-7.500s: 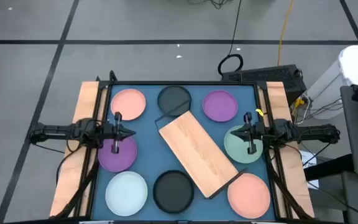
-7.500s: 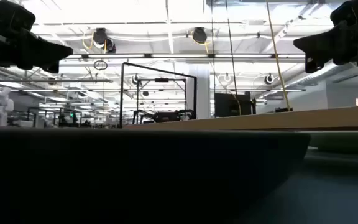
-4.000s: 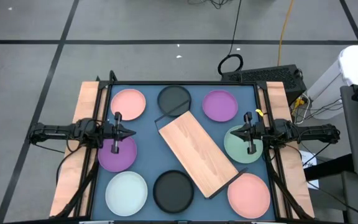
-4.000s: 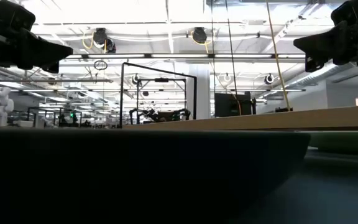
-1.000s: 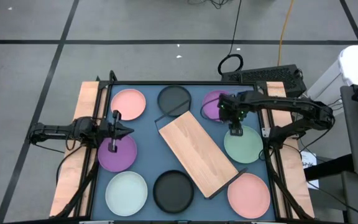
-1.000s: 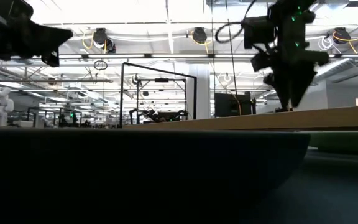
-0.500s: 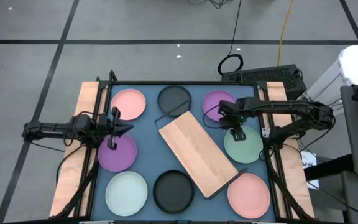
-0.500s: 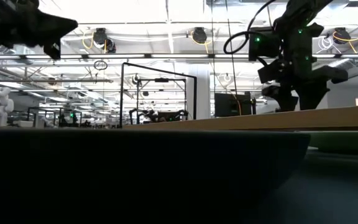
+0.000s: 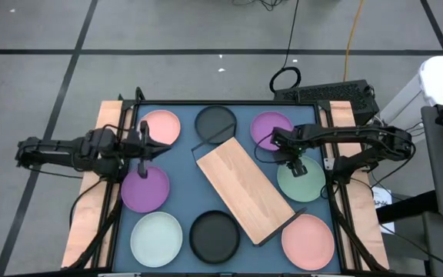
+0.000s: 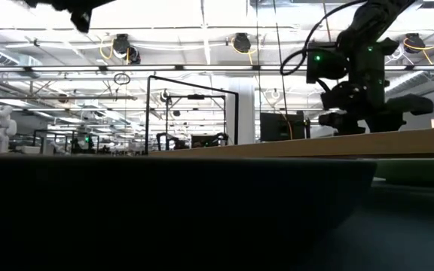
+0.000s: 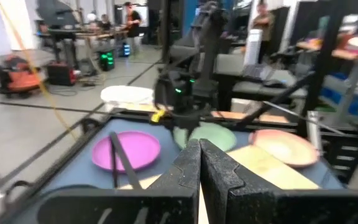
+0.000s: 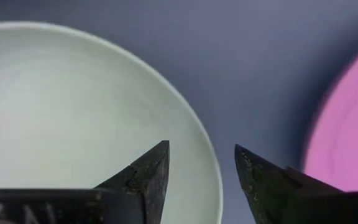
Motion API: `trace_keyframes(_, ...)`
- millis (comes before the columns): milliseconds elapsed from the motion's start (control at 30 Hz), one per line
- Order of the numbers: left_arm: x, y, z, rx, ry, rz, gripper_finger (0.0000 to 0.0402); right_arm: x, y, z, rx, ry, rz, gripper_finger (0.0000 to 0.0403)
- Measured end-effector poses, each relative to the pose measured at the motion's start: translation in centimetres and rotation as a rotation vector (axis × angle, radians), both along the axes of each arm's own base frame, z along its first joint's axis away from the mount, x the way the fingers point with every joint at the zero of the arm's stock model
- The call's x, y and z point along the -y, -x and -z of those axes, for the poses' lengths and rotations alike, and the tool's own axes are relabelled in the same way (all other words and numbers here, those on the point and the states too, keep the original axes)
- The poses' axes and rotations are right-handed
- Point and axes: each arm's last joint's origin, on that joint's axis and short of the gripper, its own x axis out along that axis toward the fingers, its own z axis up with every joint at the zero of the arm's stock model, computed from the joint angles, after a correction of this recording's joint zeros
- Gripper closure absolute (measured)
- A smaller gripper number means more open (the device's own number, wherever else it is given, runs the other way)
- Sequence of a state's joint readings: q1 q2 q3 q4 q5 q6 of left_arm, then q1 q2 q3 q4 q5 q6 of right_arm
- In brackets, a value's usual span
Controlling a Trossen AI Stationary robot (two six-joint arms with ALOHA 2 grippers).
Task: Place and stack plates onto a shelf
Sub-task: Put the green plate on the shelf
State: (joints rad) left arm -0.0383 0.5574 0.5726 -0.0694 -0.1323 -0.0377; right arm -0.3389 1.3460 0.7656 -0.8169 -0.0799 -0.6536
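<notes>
The shelf [image 9: 244,188] is a light wooden board with a black wire frame and lies slantwise on the blue mat at mid-table. Several plates lie flat around it. My right gripper [image 9: 294,164] points down, open, over the far-left rim of the pale green plate [image 9: 304,181]. In the right wrist view its fingers [image 12: 148,177] stand on either side of that rim [image 12: 211,163], and I cannot tell whether they touch it. A purple plate [image 12: 347,143] lies just beyond. My left gripper [image 11: 199,163] is shut and empty, held level high above the left purple plate [image 9: 144,190].
Other plates lie around the board: pink [image 9: 160,127], black [image 9: 215,121] and purple [image 9: 271,129] along the far side, pale blue [image 9: 156,237], black [image 9: 214,235] and pink [image 9: 308,240] along the near side. Wooden rails [image 9: 108,131] edge the table's left and right sides.
My right gripper has come down onto the green plate's far-left rim and has tipped from level to pointing straight down. My left gripper has risen well above the table and stays shut. No plate has moved, and the board lies as before.
</notes>
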Motion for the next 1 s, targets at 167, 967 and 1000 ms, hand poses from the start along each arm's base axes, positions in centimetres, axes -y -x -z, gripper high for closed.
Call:
trace_keyframes(167, -0.1, -2.0, -1.5, -0.042, 0.034, -0.060, 0.0396, -0.2, 0.5, 0.8, -0.015, -0.003, -0.017, 0.0256)
trace_keyframes(967, 0.0, -6.8, -3.5, -0.228, 0.155, -0.089, 0.0396, -0.3, 0.7, 1.0, -0.031, -0.011, 0.022, 0.0398)
trace_keyframes(1000, 0.0, -6.8, -3.5, -0.229, 0.155, -0.089, 0.0396, -0.2, 0.7, 0.8, -0.039, -0.008, 0.030, 0.0398)
